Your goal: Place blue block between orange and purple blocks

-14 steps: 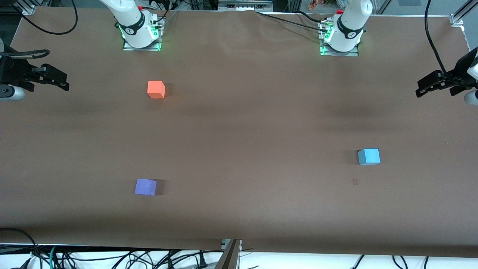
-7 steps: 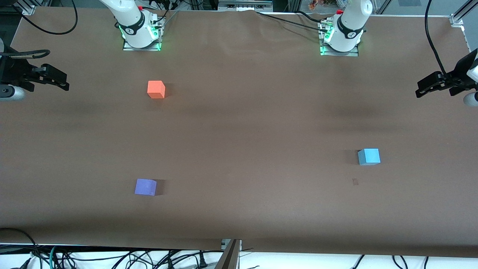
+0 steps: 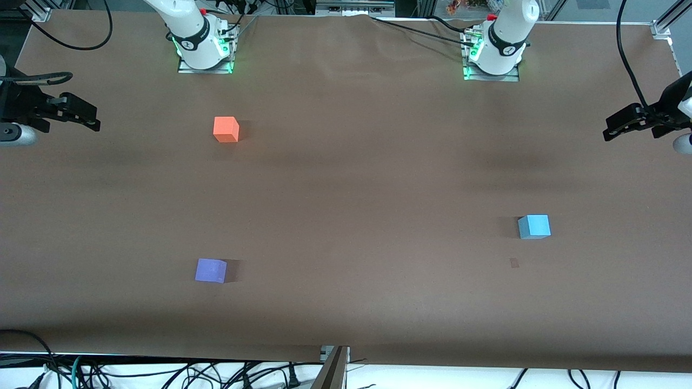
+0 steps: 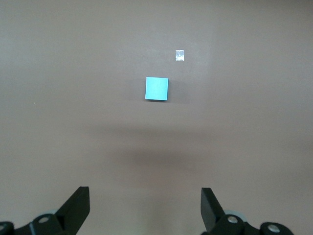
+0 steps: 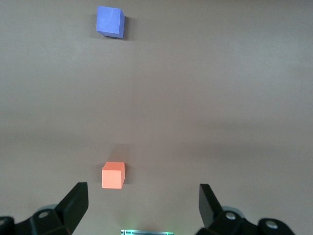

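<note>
The light blue block [image 3: 534, 226] [image 4: 157, 88] lies alone toward the left arm's end of the table. Toward the right arm's end, the orange block [image 3: 226, 129] [image 5: 113, 175] sits close to the right arm's base. The purple block [image 3: 211, 270] [image 5: 110, 21] lies nearer to the front camera than the orange one, with a wide bare gap between them. My left gripper [image 3: 608, 129] [image 4: 145, 196] hangs open and empty over its end of the table, well away from the blue block. Over the right arm's end, my right gripper [image 3: 96, 120] [image 5: 143, 193] is also open and holds nothing.
A small pale mark [image 3: 514, 263] [image 4: 180, 55] shows on the brown table cover beside the blue block, slightly nearer to the front camera. The two arm bases [image 3: 204, 48] [image 3: 494, 54] stand along the table's back edge. Cables [image 3: 162, 373] hang below its front edge.
The left gripper has shifted very slightly over its end of the table. The three blocks and the right gripper have not moved.
</note>
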### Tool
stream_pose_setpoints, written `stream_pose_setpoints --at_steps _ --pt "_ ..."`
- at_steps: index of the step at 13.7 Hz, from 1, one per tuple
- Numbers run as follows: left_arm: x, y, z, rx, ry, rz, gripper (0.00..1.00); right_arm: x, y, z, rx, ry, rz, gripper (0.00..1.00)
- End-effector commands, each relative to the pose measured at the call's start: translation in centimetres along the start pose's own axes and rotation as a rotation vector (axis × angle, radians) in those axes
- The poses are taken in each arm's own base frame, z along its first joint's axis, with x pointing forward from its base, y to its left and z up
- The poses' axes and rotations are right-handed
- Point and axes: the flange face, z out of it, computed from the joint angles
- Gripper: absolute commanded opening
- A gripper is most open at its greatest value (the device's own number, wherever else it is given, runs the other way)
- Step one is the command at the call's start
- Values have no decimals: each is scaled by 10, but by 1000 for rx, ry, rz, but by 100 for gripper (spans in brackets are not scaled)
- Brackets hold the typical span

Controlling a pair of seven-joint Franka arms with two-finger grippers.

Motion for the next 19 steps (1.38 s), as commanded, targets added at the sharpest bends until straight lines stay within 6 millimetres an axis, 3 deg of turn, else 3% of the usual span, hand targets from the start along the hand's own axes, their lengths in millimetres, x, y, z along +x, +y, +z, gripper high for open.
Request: stream_pose_setpoints --at_steps 1,3,5,7,13,16,19 --pt "11 -2 18 -14 -42 -10 100 1 2 -2 17 5 -13 100" --pt "33 -4 55 -18 -57 -14 100 1 2 -2 17 5 -13 100" --pt "49 -2 119 -22 -32 -9 100 1 2 -2 17 7 -13 100" --pt "49 2 182 -25 14 -5 100 1 2 -2 17 7 -13 100" --pt "86 7 335 -48 69 -10 100 2 2 -3 17 12 -15 100" --pt "93 6 370 -53 86 -17 100 2 2 -3 17 12 -15 100" --pt "99 2 381 -55 94 -21 100 2 2 -3 17 12 -15 100"
